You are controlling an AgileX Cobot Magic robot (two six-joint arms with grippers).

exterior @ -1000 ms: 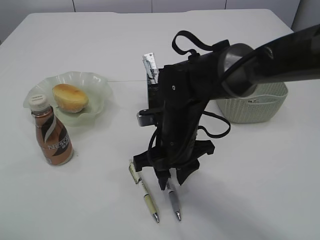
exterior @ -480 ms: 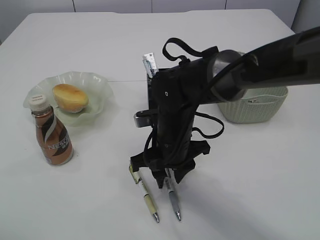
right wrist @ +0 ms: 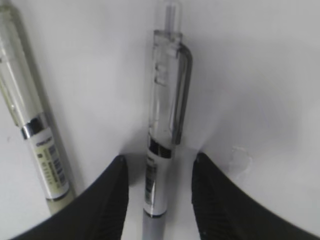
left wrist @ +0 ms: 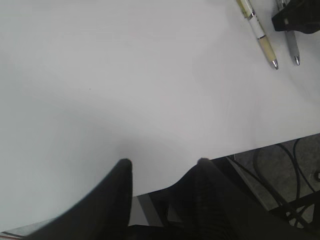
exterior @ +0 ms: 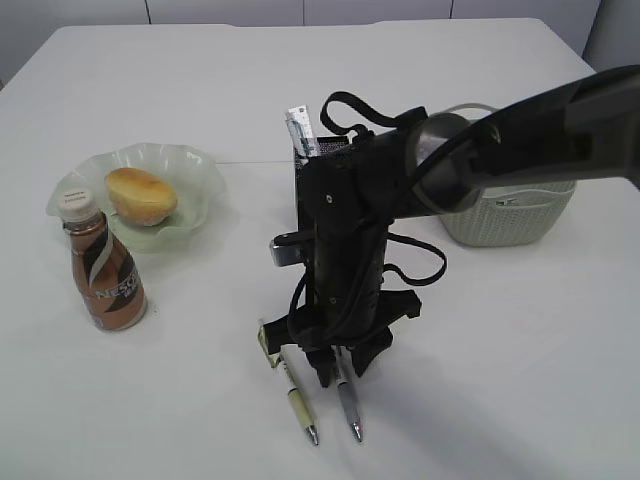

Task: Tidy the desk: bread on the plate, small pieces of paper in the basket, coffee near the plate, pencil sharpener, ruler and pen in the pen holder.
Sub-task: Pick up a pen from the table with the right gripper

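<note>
Right gripper point(right wrist: 159, 187) open astride clear-barrelled, grey-gripped pen point(right wrist: 162, 145) lying flat.

An office-like room: white desk point(exterior: 500, 380), pale cabinet panels behind.

We list: pen holder point(exterior: 304, 170) mostly hidden behind right arm point(exterior: 480, 150), basket point(exterior: 520, 215) partly covered too, grey pen point(right wrist: 162, 165) cut off at frame bottom, its label print unreadable.

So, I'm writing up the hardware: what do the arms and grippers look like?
The right arm is glossy black and tubular, with looped black cables. The right gripper and left gripper are matte black, with tapered, finely ribbed fingers.
</note>
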